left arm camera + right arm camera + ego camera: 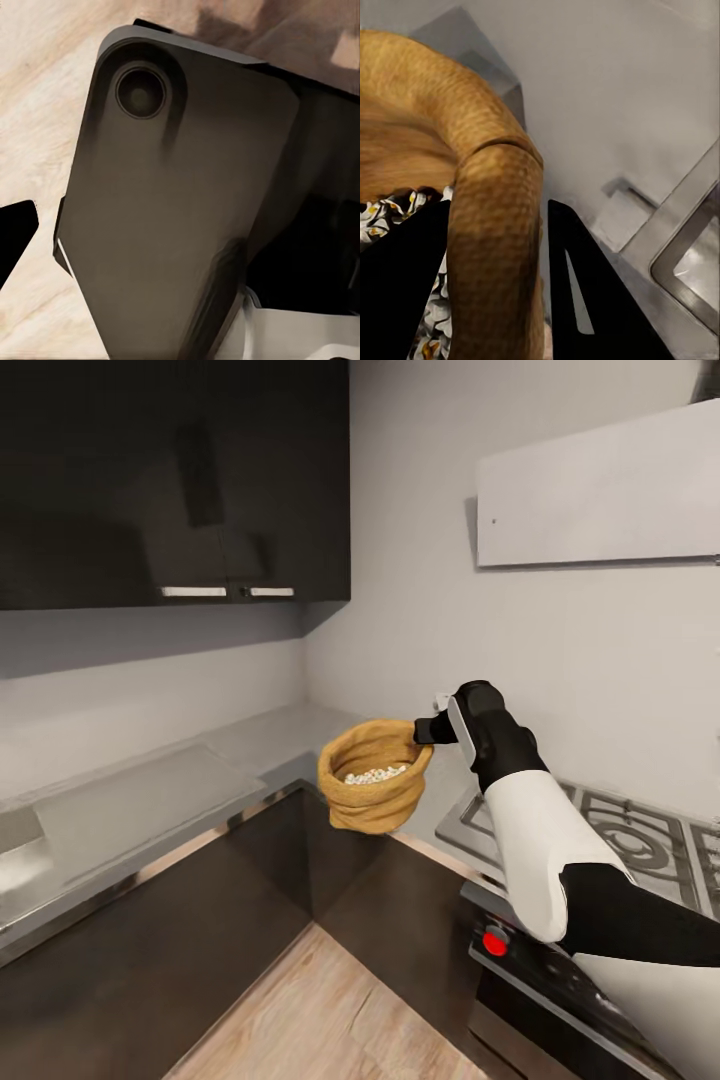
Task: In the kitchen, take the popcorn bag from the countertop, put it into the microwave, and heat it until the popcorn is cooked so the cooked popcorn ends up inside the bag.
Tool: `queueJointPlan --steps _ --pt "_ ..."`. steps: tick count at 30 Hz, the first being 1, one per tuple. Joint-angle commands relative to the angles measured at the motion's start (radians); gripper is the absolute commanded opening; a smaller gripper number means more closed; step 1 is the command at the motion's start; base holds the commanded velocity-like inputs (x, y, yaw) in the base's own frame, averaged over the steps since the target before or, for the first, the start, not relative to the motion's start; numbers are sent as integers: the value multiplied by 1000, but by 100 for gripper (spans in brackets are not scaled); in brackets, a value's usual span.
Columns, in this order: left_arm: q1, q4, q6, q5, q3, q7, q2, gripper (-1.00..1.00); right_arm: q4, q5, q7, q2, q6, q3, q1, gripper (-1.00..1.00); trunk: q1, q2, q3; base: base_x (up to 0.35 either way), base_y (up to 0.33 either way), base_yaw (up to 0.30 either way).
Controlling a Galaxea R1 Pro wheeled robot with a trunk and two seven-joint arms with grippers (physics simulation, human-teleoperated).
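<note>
While the popcorn bag [375, 777] hangs clear of the countertop [150, 800] corner, carried by its rolled rim, the carry to the microwave should, I judge, stay slow and level so the popcorn [375, 774] heaped inside does not spill. The right gripper [432, 730] pinches the rim, one finger inside the sack and one outside, as the right wrist view confirms. Its arm reaches forward over the stovetop [620, 840], forearm rising, wrist bent toward the corner. Whether the left gripper's fingers are open or closed cannot be told.
</note>
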Motion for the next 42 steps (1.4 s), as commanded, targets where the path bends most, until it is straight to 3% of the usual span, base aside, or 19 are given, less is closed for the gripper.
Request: queueJointPlan --steps 1,42 --pt "0 -1 -2 5 0 0 -1 100 -1 9 6 2 3 -5 -1 -100 0 -1 -1 -346 0 0" --pt "0 -1 -1 7 0 0 -8 100 7 12 3 2 3 -5 -1 -100 0 -1 -1 -345 0 0"
